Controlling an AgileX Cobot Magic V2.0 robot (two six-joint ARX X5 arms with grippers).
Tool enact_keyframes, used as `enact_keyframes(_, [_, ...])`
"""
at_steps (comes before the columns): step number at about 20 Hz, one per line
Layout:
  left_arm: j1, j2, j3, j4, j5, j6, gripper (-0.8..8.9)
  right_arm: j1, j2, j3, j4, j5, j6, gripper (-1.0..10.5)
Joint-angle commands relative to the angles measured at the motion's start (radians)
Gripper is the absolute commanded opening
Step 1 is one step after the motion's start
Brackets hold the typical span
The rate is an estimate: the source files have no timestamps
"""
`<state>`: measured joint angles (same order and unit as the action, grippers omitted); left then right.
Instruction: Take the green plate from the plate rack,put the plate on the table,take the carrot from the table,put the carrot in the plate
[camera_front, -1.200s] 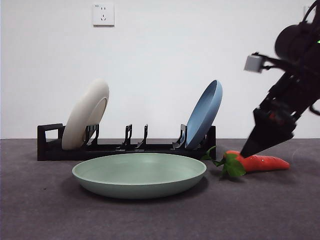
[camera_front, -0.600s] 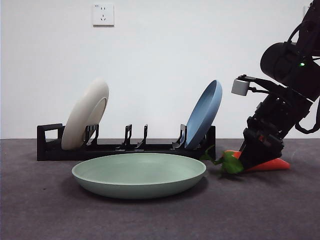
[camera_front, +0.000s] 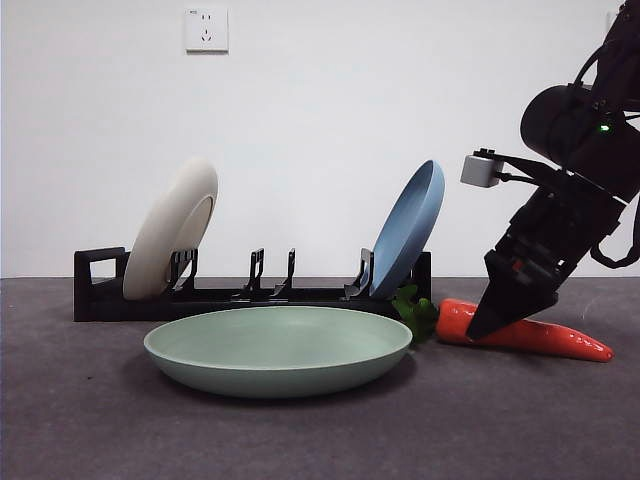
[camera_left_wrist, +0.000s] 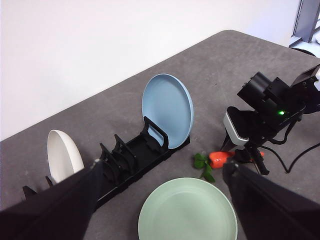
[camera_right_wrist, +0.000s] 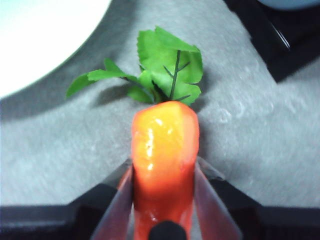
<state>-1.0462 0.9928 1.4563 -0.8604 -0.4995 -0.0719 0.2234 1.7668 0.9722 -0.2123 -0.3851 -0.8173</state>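
Since a moment ago the carrot (camera_front: 530, 335) has swung, leaves now toward the green plate (camera_front: 279, 349) lying on the table (camera_front: 80, 430). No writing is readable. Right gripper (camera_front: 487, 325) clamps the carrot's body; left gripper (camera_left_wrist: 160, 200) hangs released above.

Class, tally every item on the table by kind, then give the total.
Plates: 3, namely green plate, cream-white plate, blue plate
Plate rack: 1
Carrot: 1
Total: 5
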Motion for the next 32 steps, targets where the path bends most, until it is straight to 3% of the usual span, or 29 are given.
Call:
enact_keyframes(1, [0.001,-0.002,-0.003,0.003,-0.004,-0.007,4.09,0.016,-0.042,-0.001,-0.010,-0.001,0.177,-0.1])
enact_keyframes(6, [0.001,-0.002,-0.002,-0.008,-0.004,-0.007,4.09,0.132,-0.240,-0.001,-0.039,-0.002,0.451,-0.1])
enact_keyframes(9, [0.001,-0.002,-0.002,-0.010,-0.003,-0.007,4.09,0.294,-0.282,-0.001,-0.054,0.003,0.463,-0.1])
enact_keyframes(13, [0.001,-0.002,-0.003,-0.017,0.005,-0.006,4.09,0.484,-0.188,-0.001,0.089,0.143,0.498,-0.1])
enact_keyframes(17, [0.001,-0.002,-0.002,-0.043,0.006,-0.007,4.09,0.504,-0.037,-0.001,0.270,0.166,0.584,-0.1])
enact_keyframes(19, [0.001,-0.002,-0.003,-0.055,0.005,-0.007,4.09,0.504,0.018,0.000,0.287,0.209,0.583,-0.1])
enact_keyframes(25, [0.001,0.002,-0.002,-0.059,0.006,-0.007,4.09,0.504,0.093,0.000,0.294,0.203,0.581,0.0])
enact_keyframes(27, [0.001,0.002,-0.003,-0.070,0.007,-0.007,4.09,0.504,0.093,0.000,0.301,0.203,0.581,1.5])
enact_keyframes(29, [0.001,0.002,-0.002,-0.077,0.007,-0.008,4.09,0.504,0.092,0.000,0.301,0.207,0.583,4.7])
enact_keyframes(30, [0.001,0.002,-0.003,-0.077,0.006,-0.008,4.09,0.504,0.092,0.000,0.301,0.210,0.584,5.6])
enact_keyframes(32, [0.001,0.002,-0.002,-0.077,0.006,-0.007,4.09,0.504,0.082,0.011,0.290,0.209,0.588,5.8])
